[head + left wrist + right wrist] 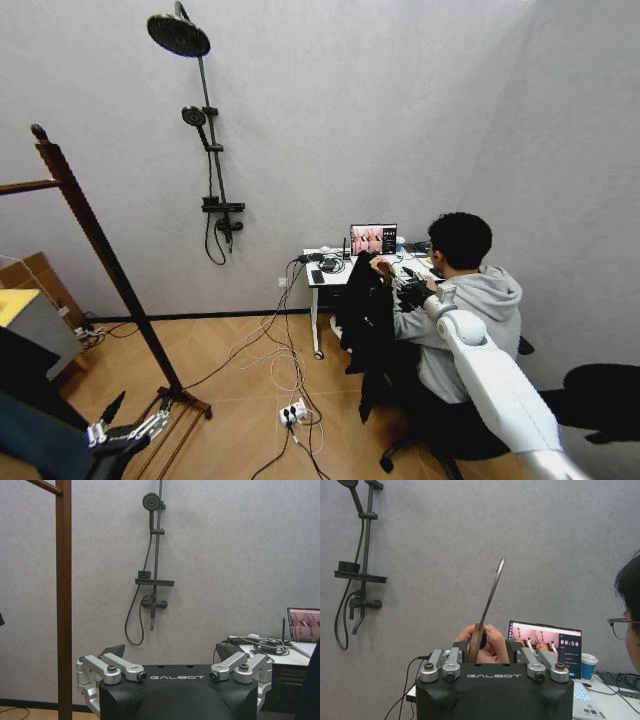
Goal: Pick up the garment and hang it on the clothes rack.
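Right gripper (pixel 481 650): jaws set around the neck of the wooden hanger, with the metal hook (pixel 492 592) rising upright between them. A person's hand (pixel 482 642) grips the same neck just beyond the jaws. The jaws are still closing on the hanger; the person appears to share the hold.

Garment (pixel 366 300): the black jacket hangs from that hanger at the end of the outstretched right arm, in front of the seated person and just beside the bench (pixel 325 277) with the laptop.

Left gripper (pixel 175 667): jaws wide and holding nothing, parked low near the foot of the clothes rack (pixel 95 240).

Clothes rack: stands at the robot's left, well apart from the garment; the visible stretch of its top bar carries nothing.

Assessment: the task is at the handover stage. Pick-up is not confirmed complete while the hand is on the hanger. Outstanding: sole possession of the hanger, transfer across to the rack, and seating the hook over the top bar.
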Controlling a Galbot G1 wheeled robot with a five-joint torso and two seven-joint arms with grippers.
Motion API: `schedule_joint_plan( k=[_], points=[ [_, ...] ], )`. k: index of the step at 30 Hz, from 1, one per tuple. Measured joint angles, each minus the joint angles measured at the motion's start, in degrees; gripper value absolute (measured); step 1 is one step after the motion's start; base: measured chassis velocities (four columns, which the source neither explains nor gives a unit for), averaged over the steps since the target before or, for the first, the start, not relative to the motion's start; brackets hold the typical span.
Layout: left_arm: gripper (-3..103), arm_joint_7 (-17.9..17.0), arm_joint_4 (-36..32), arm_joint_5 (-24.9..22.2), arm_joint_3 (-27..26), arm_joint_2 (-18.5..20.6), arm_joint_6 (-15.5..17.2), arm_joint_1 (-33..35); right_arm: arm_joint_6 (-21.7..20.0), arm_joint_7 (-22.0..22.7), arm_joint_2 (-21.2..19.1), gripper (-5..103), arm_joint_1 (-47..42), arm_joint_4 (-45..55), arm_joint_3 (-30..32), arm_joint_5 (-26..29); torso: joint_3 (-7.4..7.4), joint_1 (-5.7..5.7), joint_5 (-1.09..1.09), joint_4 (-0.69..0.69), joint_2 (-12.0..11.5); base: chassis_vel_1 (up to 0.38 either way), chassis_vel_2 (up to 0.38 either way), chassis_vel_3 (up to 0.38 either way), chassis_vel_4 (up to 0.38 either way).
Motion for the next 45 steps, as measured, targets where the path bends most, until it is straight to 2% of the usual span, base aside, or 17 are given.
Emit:
schedule_joint_plan(
  k=[1, 2, 5, 6, 8, 11, 18, 24, 33, 45],
  points=[
    [100, 0.0, 0.0, 0.0, 0.0, 0.0, 0.0, 0.0, -0.1, -0.3, 0.0, 40, 0.3, -0.4, -0.1, -0.1, 0.0, 0.0, 0.0, 0.0, 0.0, 0.0, 0.0, 0.0, 0.0],
    [100, 0.0, 0.0, 0.0, 0.0, 0.0, 0.0, 0.0, -0.1, -0.3, 0.0, 40, 0.3, -0.4, -0.1, -0.1, 0.0, 0.0, 0.0, 0.0, 0.0, 0.0, 0.0, 0.0, 0.0],
    [100, 0.0, 0.0, 0.0, 0.0, 0.0, 0.0, 0.0, -0.4, -0.7, 0.4, 24, 1.2, -2.1, -0.6, 0.7, 0.0, 0.0, 0.0, 0.0, 0.0, 0.0, 0.0, 0.0, 0.0],
    [100, 0.0, 0.0, 0.0, 0.0, 0.0, 0.0, 0.0, -0.4, -0.7, 0.4, 24, 1.2, -2.1, -0.6, 0.7, 0.0, 0.0, 0.0, 0.0, 0.0, 0.0, 0.0, 0.0, 0.0],
    [100, 0.0, 0.0, 0.0, 0.0, 0.0, 0.0, 0.0, 0.1, -1.8, 0.4, 14, 2.0, -3.6, -0.7, 0.7, 0.0, 0.0, 0.0, 0.02, 0.0, 0.0, 0.0, 0.0, 0.0],
    [100, 0.0, 0.0, 0.0, 0.0, 0.0, 0.0, 0.0, 0.4, -2.2, 0.4, 8, 2.4, -4.5, -0.7, 0.7, 0.0, 0.0, 0.0, 0.0, 0.0, 0.0, 0.0, 0.0, 0.0],
    [100, 0.0, 0.0, 0.0, 0.0, 0.0, 0.0, 0.0, 1.0, -2.6, 0.2, 8, 2.3, -4.5, -0.7, 0.6, 0.0, 0.0, 0.0, 0.0, 0.0, 0.0, 0.0, 0.0, 0.0],
    [100, 0.0, 0.0, 0.0, 0.0, 0.0, 0.0, 0.0, 0.6, -1.2, -0.1, 8, 0.1, -0.1, 0.0, 1.6, 0.0, 0.0, 0.01, 0.0, 0.0, 0.0, 0.0, 0.0, 0.0],
    [100, 0.0, 0.0, 0.0, 0.0, 0.0, 0.0, 0.0, -2.7, 1.0, -0.7, 8, -6.1, 14.6, 1.1, 5.2, -0.01, 0.0, -0.01, 0.0, 0.0, 0.0, 0.0, 0.0, 0.0],
    [100, 0.0, 0.0, 0.0, 0.0, 0.0, 0.0, 0.0, -6.5, 2.8, -0.7, 8, -5.5, 24.2, -1.7, 8.3, -0.01, -0.01, -0.01, 0.01, 0.0, 0.0, 0.0, 0.0, 0.0]
  ],
)
